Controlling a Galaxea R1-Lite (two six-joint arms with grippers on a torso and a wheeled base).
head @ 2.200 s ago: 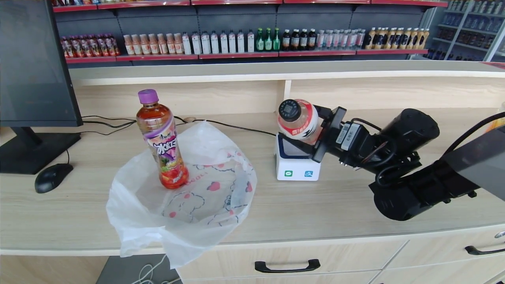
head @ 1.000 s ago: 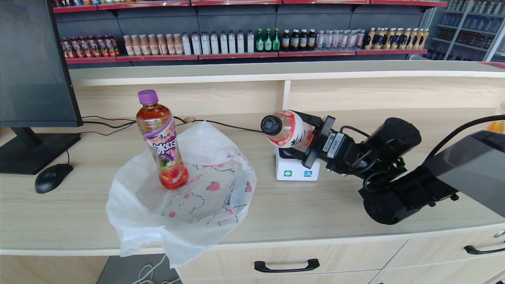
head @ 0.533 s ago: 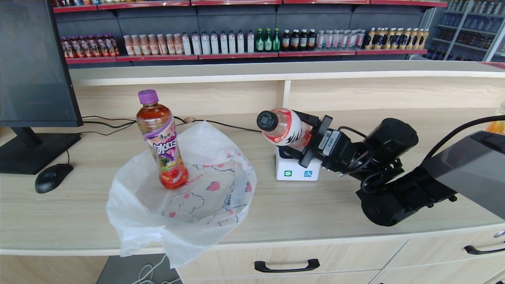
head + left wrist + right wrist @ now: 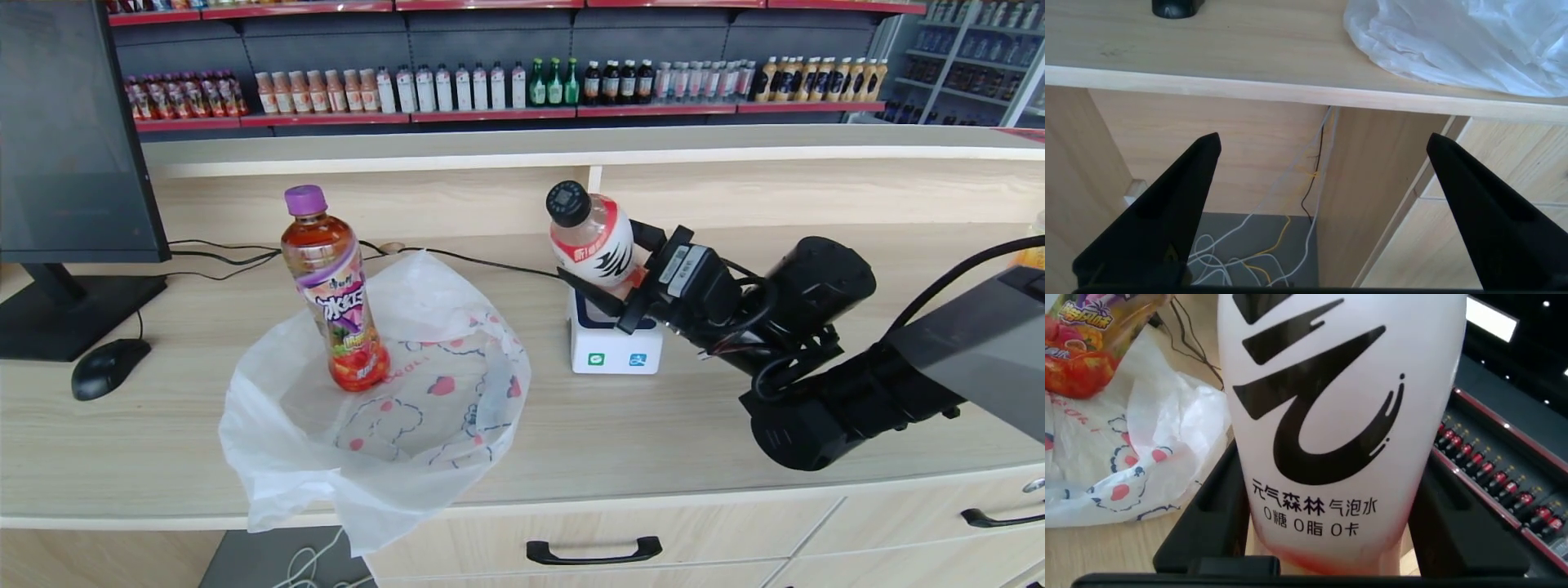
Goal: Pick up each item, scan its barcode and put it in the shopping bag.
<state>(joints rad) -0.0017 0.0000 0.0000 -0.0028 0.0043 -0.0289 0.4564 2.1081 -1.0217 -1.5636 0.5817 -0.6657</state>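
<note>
The white bottle [image 4: 593, 245] carries black brush strokes, a red band and a black cap. The amber bottle [image 4: 335, 294] has a purple cap and a purple-and-red label. The bag [image 4: 424, 425] is milky white with red hearts. The scanner [image 4: 612, 355] is white; the desk [image 4: 653, 425] pale wood grain.

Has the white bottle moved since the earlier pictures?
Yes. The white bottle, held by the right gripper, first swung left past the scanner, then tipped up, cap higher above it.
</note>
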